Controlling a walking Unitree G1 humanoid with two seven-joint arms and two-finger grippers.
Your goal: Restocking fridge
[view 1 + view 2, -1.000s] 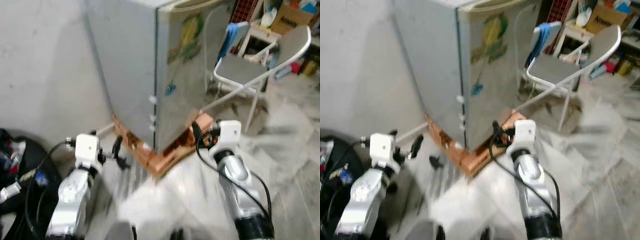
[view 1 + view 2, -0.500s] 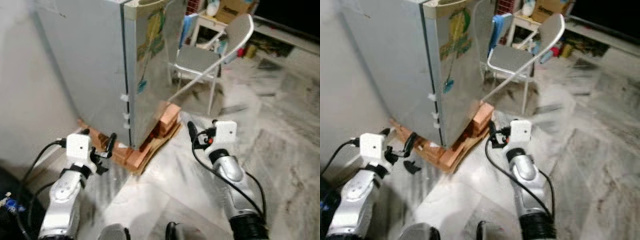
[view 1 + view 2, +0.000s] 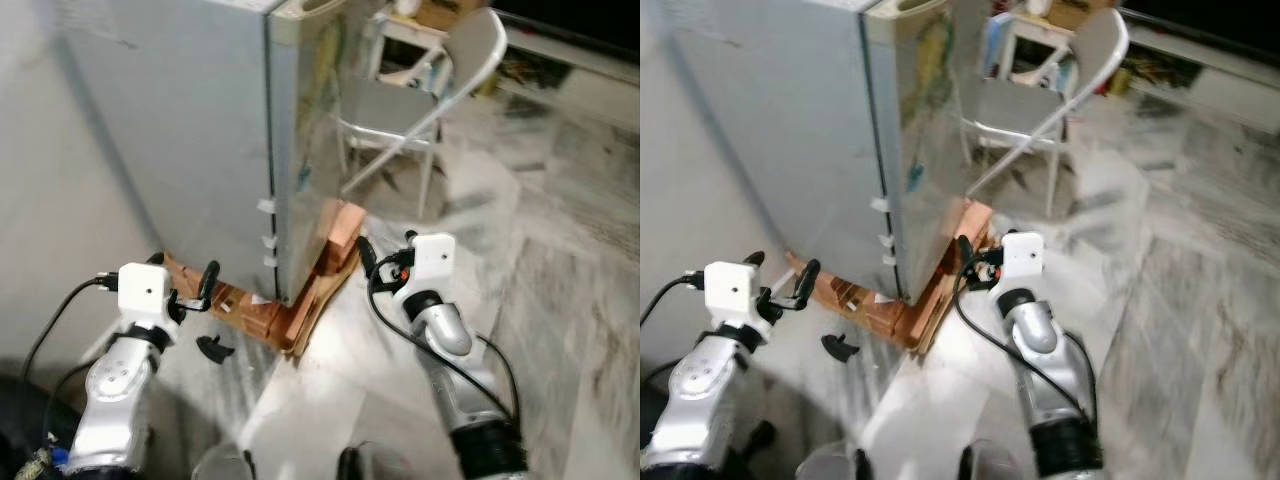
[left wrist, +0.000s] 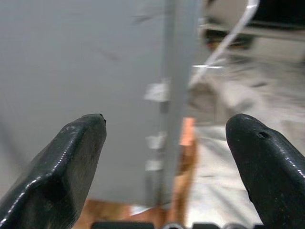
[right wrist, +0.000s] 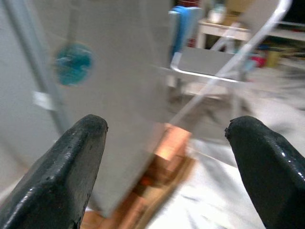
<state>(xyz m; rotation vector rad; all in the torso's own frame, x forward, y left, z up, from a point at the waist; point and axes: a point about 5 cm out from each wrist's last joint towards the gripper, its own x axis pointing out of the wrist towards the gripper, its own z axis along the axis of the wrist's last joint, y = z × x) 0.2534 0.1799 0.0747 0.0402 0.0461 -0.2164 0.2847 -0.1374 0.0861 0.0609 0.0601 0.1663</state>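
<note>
Ahead of both tools | fridge closed | left tool, right tool spread wide

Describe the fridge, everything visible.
The fridge is a tall grey metal-looking box, upright, its door shut. The door face carries a blurred yellow-green sticker and a small teal one; small white tabs sit along the door edge. Its base rests on orange-brown bricks on the pale floor. A grey folding chair stands just beyond it. Neither gripper touches it.
</note>
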